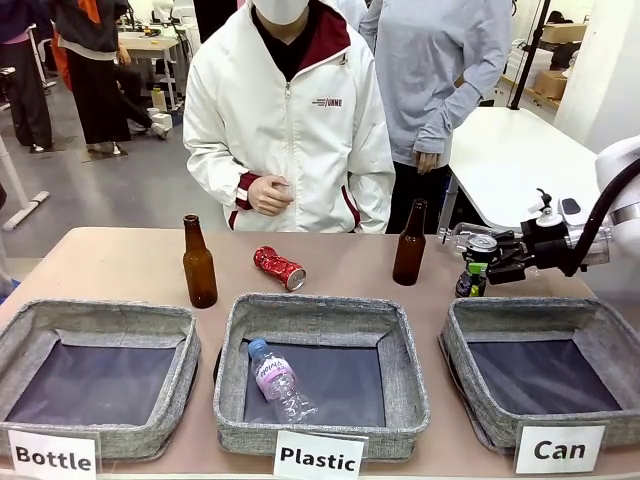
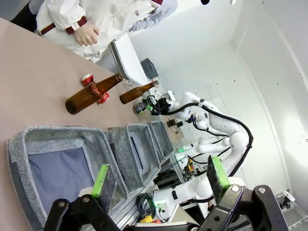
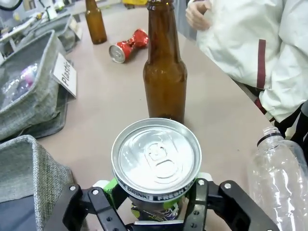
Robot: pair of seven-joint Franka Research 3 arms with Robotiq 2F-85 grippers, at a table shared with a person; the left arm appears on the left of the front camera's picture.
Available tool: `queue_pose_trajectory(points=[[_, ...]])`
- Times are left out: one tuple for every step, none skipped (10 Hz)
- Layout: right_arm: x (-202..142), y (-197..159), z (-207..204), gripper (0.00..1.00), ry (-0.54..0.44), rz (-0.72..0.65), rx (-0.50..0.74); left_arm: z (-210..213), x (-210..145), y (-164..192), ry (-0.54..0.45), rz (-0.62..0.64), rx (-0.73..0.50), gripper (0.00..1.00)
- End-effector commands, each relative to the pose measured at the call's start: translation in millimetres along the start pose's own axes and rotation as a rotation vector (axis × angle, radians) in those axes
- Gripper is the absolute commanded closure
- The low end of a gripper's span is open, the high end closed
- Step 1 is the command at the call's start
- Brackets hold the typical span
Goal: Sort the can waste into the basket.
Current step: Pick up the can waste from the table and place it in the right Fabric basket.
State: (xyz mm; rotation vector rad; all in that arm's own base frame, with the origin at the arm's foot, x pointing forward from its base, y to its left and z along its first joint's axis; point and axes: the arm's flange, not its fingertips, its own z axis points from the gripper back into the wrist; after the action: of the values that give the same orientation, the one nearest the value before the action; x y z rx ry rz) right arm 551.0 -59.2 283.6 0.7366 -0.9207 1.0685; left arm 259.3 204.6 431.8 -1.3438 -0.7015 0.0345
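So, front view: the right arm reaches in from the right, over the table's far half.
right gripper [image 1: 482, 262]: closed on the sides of the black and silver can [image 1: 474, 272].
held can's axis: upright, silver lid up; I cannot tell whether its base touches the table.
Can basket [image 1: 540, 308]: just beside the held can, on the robot's side of it and lower. The move probably needed is a short carry toward the robot over the far rim, then a release.
red can [image 1: 279, 267]: on its side on the table, between the left brown bottle [image 1: 199, 263] and the right brown bottle [image 1: 409, 243], behind the Plastic basket [image 1: 320, 305] and well apart from the right gripper.
red can's axis: slanting across the table, silver end toward the right and the robot.
left wrist view, left gripper [image 2: 159, 177]: wide open, green pads far apart, nothing between them.
red can from here: far up the table, partly hidden behind a brown bottle. The free left arm looks the likelier one to fetch it.
right wrist view, grip: fingers clamp around the middle of the can's body and the lid faces the camera.
neighbours: a clear plastic bottle [image 3: 281, 175] lies just beside the held can, and a grey basket corner is near at the lower left.
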Motion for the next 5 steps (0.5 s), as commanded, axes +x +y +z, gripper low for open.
queue_pose_trajectory(points=[[4,-9,2,1.00,-0.001,-0.030,0.017,1,0,-1,-0.005,-0.010,0.005,0.00],[5,-9,1,1.00,-0.002,-0.029,0.021,1,0,-1,-0.005,-0.010,0.005,0.00],[7,-7,2,1.00,-0.013,-0.022,0.029,1,0,-1,-0.005,-0.010,0.005,0.00],[13,-4,6,1.00,-0.031,-0.013,0.028,1,0,-1,-0.005,-0.010,0.005,0.00],[26,3,14,1.00,-0.072,0.009,0.041,1,0,-1,-0.005,-0.010,0.005,0.00]])
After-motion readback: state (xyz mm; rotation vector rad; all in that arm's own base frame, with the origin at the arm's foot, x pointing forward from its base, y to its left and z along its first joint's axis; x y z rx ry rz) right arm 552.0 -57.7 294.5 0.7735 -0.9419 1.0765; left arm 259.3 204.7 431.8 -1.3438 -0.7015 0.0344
